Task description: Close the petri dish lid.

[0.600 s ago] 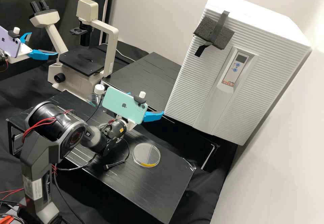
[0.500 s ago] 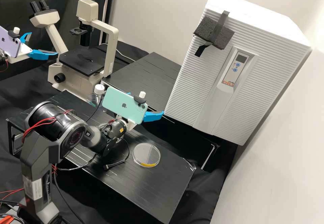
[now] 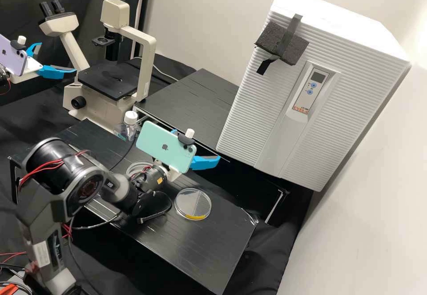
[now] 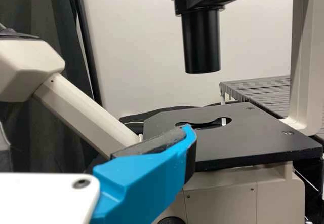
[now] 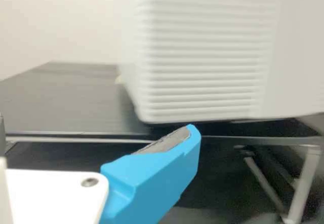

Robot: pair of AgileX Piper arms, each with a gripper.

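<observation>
Okay, the petri dish (image 3: 192,204) sits at lower centre on the desk (image 3: 200,255); left of it, partly behind the right arm (image 3: 153,177), I see a clear round piece (image 3: 130,169), probably its lid. I'm judging this the approach, nothing gripped yet: next, bring the empty right hand (image 3: 202,143), fingers well apart, down to that piece. Upper left, the left hand (image 3: 58,57) is spread wide, empty. Since the earlier frame, the right arm's hand has shifted slightly, revealing more clear rim; the dish hasn't moved.
</observation>
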